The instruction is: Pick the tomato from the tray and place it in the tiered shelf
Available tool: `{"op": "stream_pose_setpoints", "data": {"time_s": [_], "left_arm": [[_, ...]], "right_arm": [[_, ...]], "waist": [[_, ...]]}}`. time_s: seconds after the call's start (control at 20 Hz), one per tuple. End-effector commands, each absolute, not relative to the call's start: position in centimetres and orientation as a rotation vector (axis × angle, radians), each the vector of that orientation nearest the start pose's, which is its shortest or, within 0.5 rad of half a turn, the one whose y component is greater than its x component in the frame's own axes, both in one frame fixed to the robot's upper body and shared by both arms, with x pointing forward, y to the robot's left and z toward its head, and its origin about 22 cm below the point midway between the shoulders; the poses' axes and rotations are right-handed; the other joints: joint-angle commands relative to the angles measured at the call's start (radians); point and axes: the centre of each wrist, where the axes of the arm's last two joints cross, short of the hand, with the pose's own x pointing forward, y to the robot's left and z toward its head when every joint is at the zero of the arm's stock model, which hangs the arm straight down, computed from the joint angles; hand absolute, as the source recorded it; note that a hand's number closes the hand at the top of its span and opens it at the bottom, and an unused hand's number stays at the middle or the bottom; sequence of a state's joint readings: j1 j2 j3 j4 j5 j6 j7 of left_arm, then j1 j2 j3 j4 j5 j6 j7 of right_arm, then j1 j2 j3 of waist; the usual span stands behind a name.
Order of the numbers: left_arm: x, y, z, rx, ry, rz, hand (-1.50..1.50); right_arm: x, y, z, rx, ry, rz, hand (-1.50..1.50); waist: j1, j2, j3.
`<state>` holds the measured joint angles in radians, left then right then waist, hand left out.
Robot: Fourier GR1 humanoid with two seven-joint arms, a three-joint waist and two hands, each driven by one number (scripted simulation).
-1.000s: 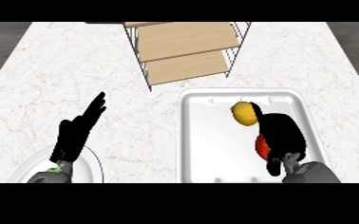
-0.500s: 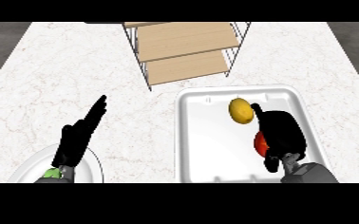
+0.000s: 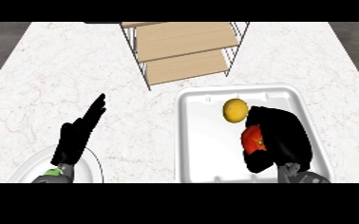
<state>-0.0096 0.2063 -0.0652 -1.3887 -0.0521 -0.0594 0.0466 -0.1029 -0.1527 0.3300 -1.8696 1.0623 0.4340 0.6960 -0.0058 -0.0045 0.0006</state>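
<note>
Right hand (image 3: 279, 136) has tightened its curl round the red tomato (image 3: 252, 140) in the white tray (image 3: 203, 137) beside the yellow fruit (image 3: 235, 110) since a second ago, so lift toward the wire-and-wood tiered shelf (image 3: 184, 47) looks next; left hand (image 3: 79, 134) rests spread.

Single head cam, steep down onto counter (image 3: 63, 61); forearms enter from bottom edge

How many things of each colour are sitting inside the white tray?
Red: 1, the tomato, with the right robot hand curled round it
Yellow: 1, a round fruit
Total: 2 in the white tray
</note>
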Motion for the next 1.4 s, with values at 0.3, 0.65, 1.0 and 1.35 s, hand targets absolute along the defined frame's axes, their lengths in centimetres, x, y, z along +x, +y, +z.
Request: {"op": "stream_pose_setpoints", "data": {"time_s": [0.3, 0.65, 1.0, 1.35], "left_arm": [[24.4, 27.4, -4.0, 0.129, -1.318, -0.269, 0.00], [24.2, 26.5, -3.5, 0.093, -1.312, -0.295, 0.00], [24.1, 25.4, -5.0, 0.096, -1.310, -0.295, 0.00], [24.0, 25.3, -3.7, 0.083, -1.324, -0.305, 0.00]], "right_arm": [[21.0, -17.0, 21.1, -1.111, -1.344, 0.747, 1.50], [23.7, -15.9, 27.3, -1.092, -1.492, 0.570, 1.50], [30.6, -13.8, 30.5, -1.146, -1.486, 0.511, 1.50], [38.2, -15.5, 29.5, -1.144, -1.458, 0.504, 1.50]], "waist": [[-0.002, 0.003, -0.003], [0.014, 0.004, -0.002], [0.025, 0.009, -0.002], [0.032, 0.011, -0.001]]}}
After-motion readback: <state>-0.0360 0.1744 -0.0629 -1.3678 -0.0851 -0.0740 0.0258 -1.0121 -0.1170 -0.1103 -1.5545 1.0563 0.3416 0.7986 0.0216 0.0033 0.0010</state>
